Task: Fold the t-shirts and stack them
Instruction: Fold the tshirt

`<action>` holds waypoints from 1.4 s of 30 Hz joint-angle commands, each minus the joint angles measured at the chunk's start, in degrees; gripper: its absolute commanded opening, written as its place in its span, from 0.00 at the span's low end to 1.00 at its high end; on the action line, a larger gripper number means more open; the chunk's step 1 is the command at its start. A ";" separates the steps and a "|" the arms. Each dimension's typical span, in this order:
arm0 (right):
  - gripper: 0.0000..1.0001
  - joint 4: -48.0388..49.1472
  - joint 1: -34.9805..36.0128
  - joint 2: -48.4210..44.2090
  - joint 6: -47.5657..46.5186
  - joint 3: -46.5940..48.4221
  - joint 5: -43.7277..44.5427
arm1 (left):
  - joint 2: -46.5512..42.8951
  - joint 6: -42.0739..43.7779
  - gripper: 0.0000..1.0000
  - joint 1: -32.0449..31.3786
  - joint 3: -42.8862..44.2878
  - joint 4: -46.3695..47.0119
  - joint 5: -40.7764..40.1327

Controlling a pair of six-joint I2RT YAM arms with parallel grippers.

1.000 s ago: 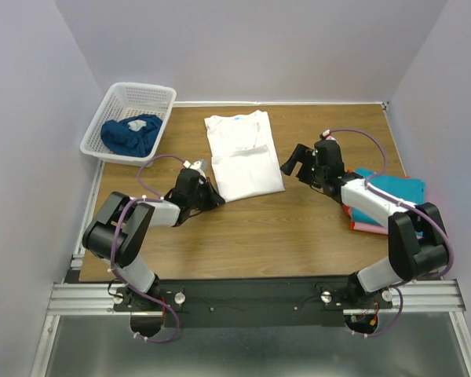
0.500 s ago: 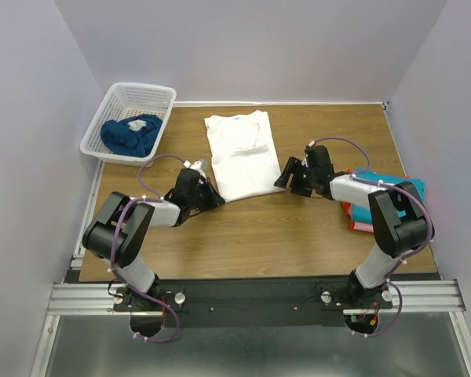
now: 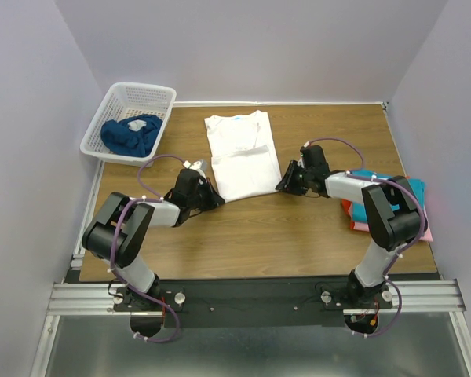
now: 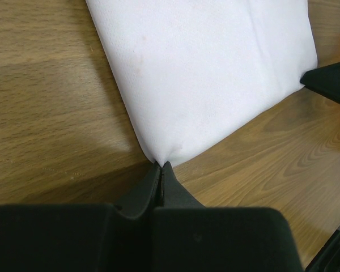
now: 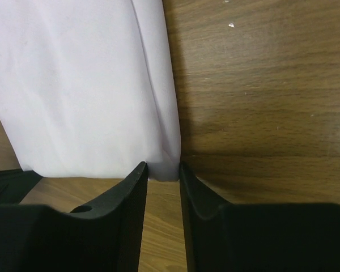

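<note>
A white t-shirt [image 3: 239,153], folded to a long strip, lies flat at the table's middle back. My left gripper [image 3: 215,198] is shut on its near left corner; the cloth [image 4: 204,73] pinches to a point between the closed tips [image 4: 161,164]. My right gripper [image 3: 283,184] is at the near right corner. Its jaws stand narrowly apart on either side of that corner [image 5: 161,170], with the white cloth [image 5: 85,85] bunched between the tips and wood showing in the gap behind. A teal t-shirt [image 3: 392,192] tops a folded pile at the right, over red-orange and pink ones.
A white lattice basket [image 3: 141,90] stands at the back left with a crumpled dark blue t-shirt [image 3: 129,133] in it. The folded pile lies under the right arm's forearm. Bare wood runs along the near edge between the two arms.
The right gripper has come down and left to the shirt's near right corner, and its jaws have narrowed from wide open to a small gap round it. The left arm has not moved.
</note>
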 commanded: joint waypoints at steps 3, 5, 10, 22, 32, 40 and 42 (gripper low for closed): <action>0.20 -2.18 0.49 0.46 -0.38 -0.85 1.35 | -1.32 1.56 0.00 -0.58 -1.22 -0.67 0.27; 0.08 -2.18 0.49 0.20 -0.64 -0.68 1.18 | -1.66 1.73 0.00 -0.66 -1.05 -0.85 0.62; 0.02 -5.77 0.76 -6.63 -1.87 -2.43 1.00 | -7.09 1.65 0.00 -2.07 -2.79 -3.39 -0.95; 0.01 -23.01 1.20 -32.22 -2.93 -9.03 -3.91 | -36.81 -2.22 0.00 -8.75 -7.82 -16.22 -7.11; 0.01 -29.17 1.28 -40.68 -3.02 -2.17 -3.57 | -46.76 -3.89 0.00 -9.45 -3.86 -23.43 -12.21; 0.01 -28.99 1.28 -36.02 -3.72 2.92 4.51 | -41.14 -3.64 0.00 -9.28 1.50 -20.80 -16.61; 0.01 -28.90 1.28 -34.26 -4.16 4.76 5.57 | -38.68 -3.28 0.00 -9.19 3.61 -20.62 -18.18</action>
